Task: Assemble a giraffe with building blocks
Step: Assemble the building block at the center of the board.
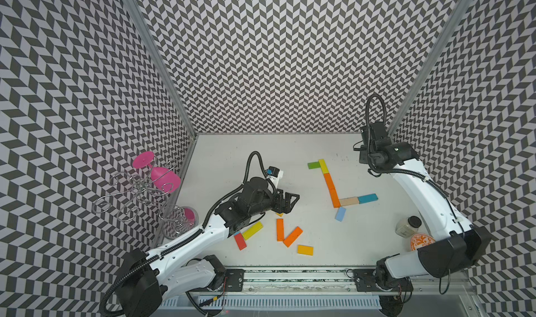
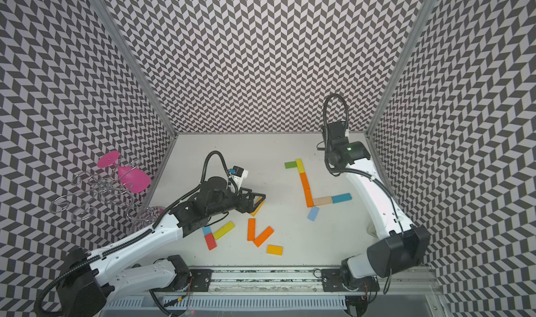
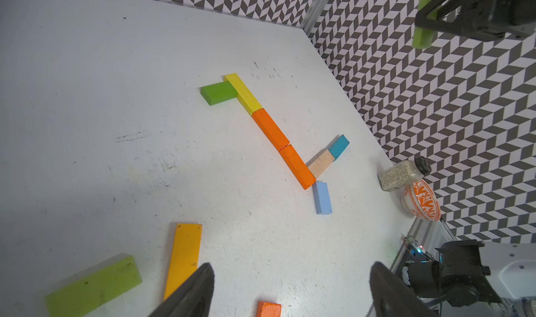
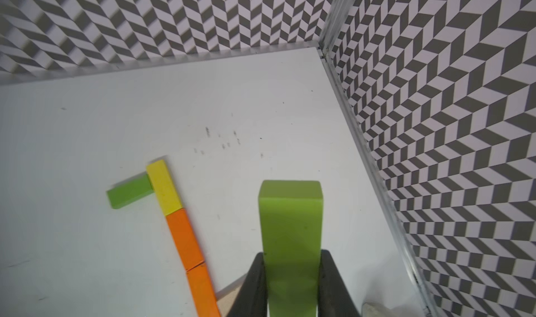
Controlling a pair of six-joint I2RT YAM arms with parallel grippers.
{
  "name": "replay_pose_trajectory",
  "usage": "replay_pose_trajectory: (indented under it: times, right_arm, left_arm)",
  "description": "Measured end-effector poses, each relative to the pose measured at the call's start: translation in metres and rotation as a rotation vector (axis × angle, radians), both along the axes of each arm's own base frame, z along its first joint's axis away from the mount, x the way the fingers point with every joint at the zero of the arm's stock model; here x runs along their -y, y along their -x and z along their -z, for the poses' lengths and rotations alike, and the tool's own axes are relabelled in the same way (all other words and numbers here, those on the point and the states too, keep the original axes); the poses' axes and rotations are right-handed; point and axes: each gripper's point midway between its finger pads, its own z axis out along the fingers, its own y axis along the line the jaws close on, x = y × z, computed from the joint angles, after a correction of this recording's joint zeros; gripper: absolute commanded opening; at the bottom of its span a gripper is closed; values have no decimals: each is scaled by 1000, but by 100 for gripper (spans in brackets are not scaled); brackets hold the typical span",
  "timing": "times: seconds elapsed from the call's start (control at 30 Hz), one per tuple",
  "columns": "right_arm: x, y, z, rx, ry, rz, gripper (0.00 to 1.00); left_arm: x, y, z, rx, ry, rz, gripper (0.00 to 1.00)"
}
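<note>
A partly built giraffe lies flat on the white table: a green block (image 1: 313,165), a yellow block (image 1: 323,166), two orange blocks (image 1: 329,182) in a line, a beige block (image 1: 349,201), a teal block (image 1: 367,198) and a light blue block (image 1: 340,214). My right gripper (image 4: 291,257) is shut on a lime green block (image 4: 291,219), held in the air right of the yellow block (image 4: 164,186). My left gripper (image 3: 293,267) is open and holds nothing. It hovers beside an amber block (image 3: 184,257), with an orange block's end (image 3: 269,309) between its fingers.
Loose blocks lie at the front left: yellow-green (image 1: 253,230), red (image 1: 240,241), two orange (image 1: 293,236) and a yellow-orange one (image 1: 305,249). A wire rack with pink glasses (image 1: 139,185) stands at the left wall. A spice jar (image 1: 407,226) and a patterned bowl (image 1: 422,241) sit front right.
</note>
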Motion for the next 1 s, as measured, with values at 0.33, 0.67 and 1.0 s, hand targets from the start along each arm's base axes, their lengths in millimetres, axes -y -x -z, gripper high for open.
replay_pose_trajectory:
  times: [0.33,0.67,1.0]
  right_arm:
    - [28,43,87,-347,129,-176,0]
    - [33,101,134,-501,74,-315,0]
    - [44,129,181,-659,197,-465,0]
  left_arm:
    - [3,17,-7,8,38,60,85]
    - [8,28,-21,37,78,101,85]
    - [12,30,-21,33,89,125,85]
